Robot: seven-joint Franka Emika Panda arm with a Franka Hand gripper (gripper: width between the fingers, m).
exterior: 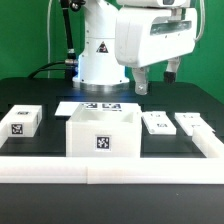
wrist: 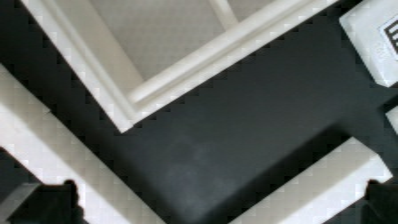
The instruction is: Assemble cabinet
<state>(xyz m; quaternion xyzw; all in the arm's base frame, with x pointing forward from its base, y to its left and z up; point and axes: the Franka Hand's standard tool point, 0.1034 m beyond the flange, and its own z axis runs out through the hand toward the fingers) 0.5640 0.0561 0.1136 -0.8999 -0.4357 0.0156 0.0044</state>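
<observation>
The cabinet (exterior: 103, 132), a large open white box with a tag on its front, stands at the table's middle front. In the wrist view its rim (wrist: 151, 92) shows as a white corner. My gripper (exterior: 156, 76) hangs high above the table, toward the exterior view's right of the cabinet, open and empty. In the wrist view my gripper (wrist: 217, 206) has its dark fingertips (wrist: 54, 200) wide apart at the picture's edge, with dark table and white strips between them.
A small white tagged block (exterior: 20, 120) lies at the exterior view's left. Two flat tagged panels (exterior: 157, 122) (exterior: 189, 122) lie at its right. The marker board (exterior: 100, 106) lies behind the cabinet. A white rail (exterior: 110, 165) borders the table's front.
</observation>
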